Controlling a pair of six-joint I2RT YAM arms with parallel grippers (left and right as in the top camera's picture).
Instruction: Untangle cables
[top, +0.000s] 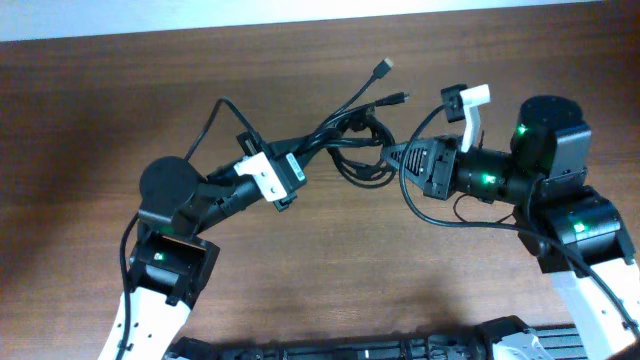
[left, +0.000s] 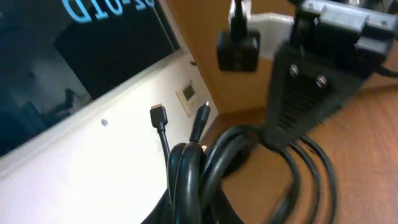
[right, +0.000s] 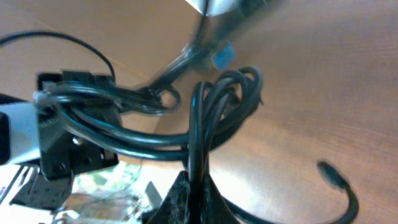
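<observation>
- Right end effector (top: 392, 155): pointing left toward the middle of the bench (top: 330, 270). In its own wrist view the two fingers (right: 174, 202) are closed together on a few strands of the cables (right: 211, 118), which run straight down between them.
- Left end effector (top: 288, 172): aimed up and to the right, meeting the other side of the bundle. Seen from the right wrist, its black jaws are at the left (right: 68, 124), and several strands are drawn tight across and through them, so it reads as clamped on the cables too. Its own fingers are at the bottom of the left wrist view.
- Cables (top: 350, 150): a bunch of thin black cords strung between the two end effectors, in the upper middle of the bench. Loose loops overlap next to the right end effector.
- From the left wrist, the loops (left: 193, 174) hang around the right end effector's black finger (left: 305, 81).
- Two free ends fan out up and to the right from the bunch. One plug (top: 382, 68) is farther out. The other (top: 400, 98) is nearer the right arm. Both lie clear of the knot.
- Cannot tell whether the bunch rests on the bench or is held just above it.
- Bench: brown wood grain.
</observation>
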